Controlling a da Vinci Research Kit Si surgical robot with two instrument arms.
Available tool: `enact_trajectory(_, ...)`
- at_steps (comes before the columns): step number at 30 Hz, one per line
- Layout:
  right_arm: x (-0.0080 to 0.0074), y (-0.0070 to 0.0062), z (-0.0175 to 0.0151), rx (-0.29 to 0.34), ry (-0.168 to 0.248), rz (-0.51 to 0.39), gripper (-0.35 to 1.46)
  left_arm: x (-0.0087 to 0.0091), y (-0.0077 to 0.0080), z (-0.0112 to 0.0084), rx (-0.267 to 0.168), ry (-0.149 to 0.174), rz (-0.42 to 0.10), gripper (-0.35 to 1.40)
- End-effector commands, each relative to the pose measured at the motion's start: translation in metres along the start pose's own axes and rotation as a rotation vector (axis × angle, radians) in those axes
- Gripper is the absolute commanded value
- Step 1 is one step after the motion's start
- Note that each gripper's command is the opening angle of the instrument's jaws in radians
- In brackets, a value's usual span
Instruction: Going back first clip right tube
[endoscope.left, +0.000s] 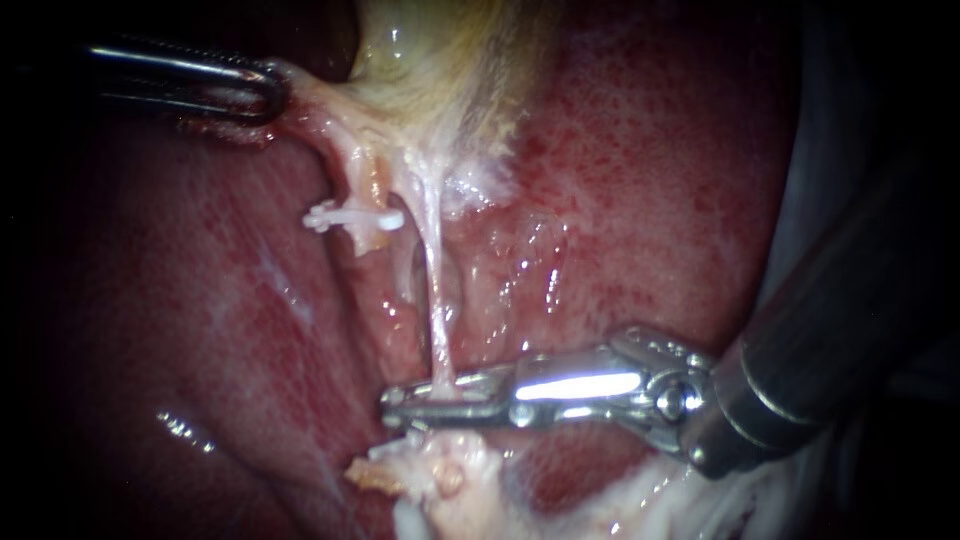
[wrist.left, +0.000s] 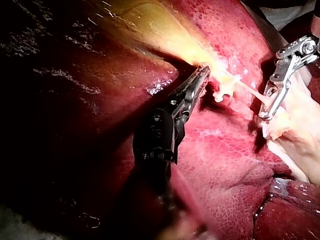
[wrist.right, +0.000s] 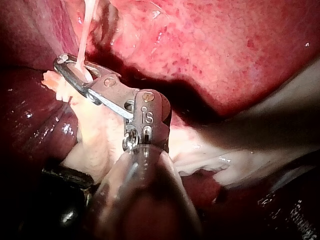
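Observation:
Two pale tubes run down from the gallbladder (endoscope.left: 440, 60). The left tube (endoscope.left: 368, 185) carries a white clip (endoscope.left: 350, 218), which in the left wrist view sits beside my left instrument's jaws as the clip (wrist.left: 225, 91). The right tube (endoscope.left: 437, 300) is a thin stretched strand. My right instrument (endoscope.left: 395, 408) comes in from the lower right, its jaws shut on the lower end of that tube; the right wrist view shows the right tube (wrist.right: 87, 20) entering the right instrument's tip (wrist.right: 65, 66). My left instrument (endoscope.left: 272, 90) is shut on gallbladder tissue at the upper left.
Red liver (endoscope.left: 650, 180) lies on both sides of the tubes. A lump of pale fatty tissue (endoscope.left: 430, 475) sits just below the right instrument's jaws. The right instrument's dark shaft (endoscope.left: 830, 320) fills the lower right.

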Motion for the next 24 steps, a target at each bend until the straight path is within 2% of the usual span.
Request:
enact_trajectory(1,0.0001,0.0,0.0001,0.003,0.003,-0.014,-0.19,0.0,0.0,0.0,0.0,0.0,0.0,-0.35)
enact_trajectory(3,0.0003,0.0001,0.0003,0.003,0.004,-0.09,0.16,0.0,0.0,0.0,0.0,0.0,0.0,-0.35)
enact_trajectory(4,0.0005,0.0002,0.0004,-0.005,0.009,-0.107,0.39,0.0,0.0,0.0,0.0,0.0,0.0,-0.35)
enact_trajectory(5,0.0006,0.0002,0.0005,-0.01,0.009,-0.118,0.44,0.0,0.0,0.0,0.0,0.0,0.0,-0.35)
enact_trajectory(9,0.0008,0.0004,0.0004,-0.054,-0.025,-0.235,0.49,-0.0001,0.0,0.0,0.0,0.0,0.001,-0.35)
enact_trajectory(13,0.0006,0.0006,-0.0004,-0.146,-0.119,-0.43,0.49,-0.0002,-0.0001,0.0,0.0,0.0,0.001,-0.35)
enact_trajectory(15,0.0005,0.0004,-0.0011,-0.182,-0.149,-0.543,0.5,-0.0003,-0.0001,0.0,0.0,0.0,0.002,-0.35)
enact_trajectory(19,0.0011,-0.0008,-0.0036,-0.238,-0.177,-0.7,0.5,-0.0003,-0.0001,0.0,0.0,0.0,0.002,-0.35)
enact_trajectory(22,0.0025,-0.0019,-0.0063,-0.261,-0.213,-0.811,0.5,-0.0003,-0.0002,0.0,0.0,0.0,0.002,-0.35)
enact_trajectory(24,0.0036,-0.0027,-0.0083,-0.274,-0.251,-0.87,0.5,-0.0003,-0.0002,0.0,0.0,0.0,0.002,-0.35)
